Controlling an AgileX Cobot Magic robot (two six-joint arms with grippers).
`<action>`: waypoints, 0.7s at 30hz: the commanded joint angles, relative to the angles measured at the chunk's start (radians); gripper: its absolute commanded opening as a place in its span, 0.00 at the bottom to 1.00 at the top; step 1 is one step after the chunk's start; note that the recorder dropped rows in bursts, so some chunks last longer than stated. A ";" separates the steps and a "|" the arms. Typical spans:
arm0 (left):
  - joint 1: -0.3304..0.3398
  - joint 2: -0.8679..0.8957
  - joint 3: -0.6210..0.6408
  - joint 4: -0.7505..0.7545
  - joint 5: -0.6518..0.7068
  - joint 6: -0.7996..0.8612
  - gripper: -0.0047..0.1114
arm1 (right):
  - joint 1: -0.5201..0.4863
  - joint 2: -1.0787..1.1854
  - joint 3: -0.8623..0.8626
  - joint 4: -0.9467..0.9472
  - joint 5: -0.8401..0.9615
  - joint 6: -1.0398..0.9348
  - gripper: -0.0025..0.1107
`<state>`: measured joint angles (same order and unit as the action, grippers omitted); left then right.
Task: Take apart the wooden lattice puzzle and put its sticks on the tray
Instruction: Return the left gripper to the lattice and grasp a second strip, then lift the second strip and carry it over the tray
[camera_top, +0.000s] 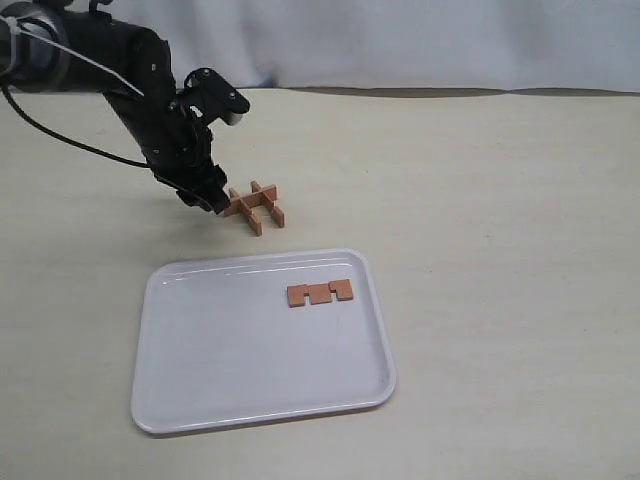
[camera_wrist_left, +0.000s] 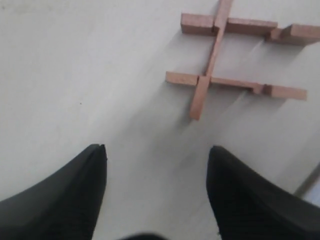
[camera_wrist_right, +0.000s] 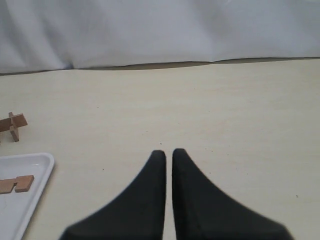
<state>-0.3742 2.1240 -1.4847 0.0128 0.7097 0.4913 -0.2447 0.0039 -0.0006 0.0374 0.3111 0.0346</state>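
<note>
Left pincer (camera_wrist_left: 157, 148): spread wide and holding nothing, low over the counter (camera_top: 480, 200), just beside the wooden lattice puzzle (camera_top: 256, 207).
Right pincer (camera_wrist_right: 167, 153): clenched on nothing, well apart from the work.
Puzzle: three sticks interlocked, lying between the counter's back edge and the tray (camera_top: 200, 370); two notches gape empty.
Loose stick (camera_top: 320, 292): flat on the tray, near its back rim.
Risk: I reckon a one-handed pull may drag the whole light lattice across the smooth counter instead of freeing a bar. A skewed grip could jam the notches or flick a stick away.
Materials: reddish-brown matte wood with square-cut notches; a glossy white plastic tray with rounded corners and a low rim; a pale, faintly grained counter.
</note>
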 joint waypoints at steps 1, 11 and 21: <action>0.001 0.020 -0.005 -0.033 -0.074 0.012 0.53 | -0.023 -0.004 0.001 0.003 -0.015 -0.008 0.06; 0.001 0.061 -0.005 -0.092 -0.034 0.091 0.52 | -0.022 -0.004 0.001 0.003 -0.015 -0.010 0.06; 0.001 0.088 -0.005 -0.217 -0.077 0.199 0.46 | -0.022 -0.004 0.001 0.003 -0.015 -0.010 0.06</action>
<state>-0.3742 2.1955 -1.4847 -0.1904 0.6444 0.6835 -0.2630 0.0039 -0.0006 0.0374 0.3111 0.0346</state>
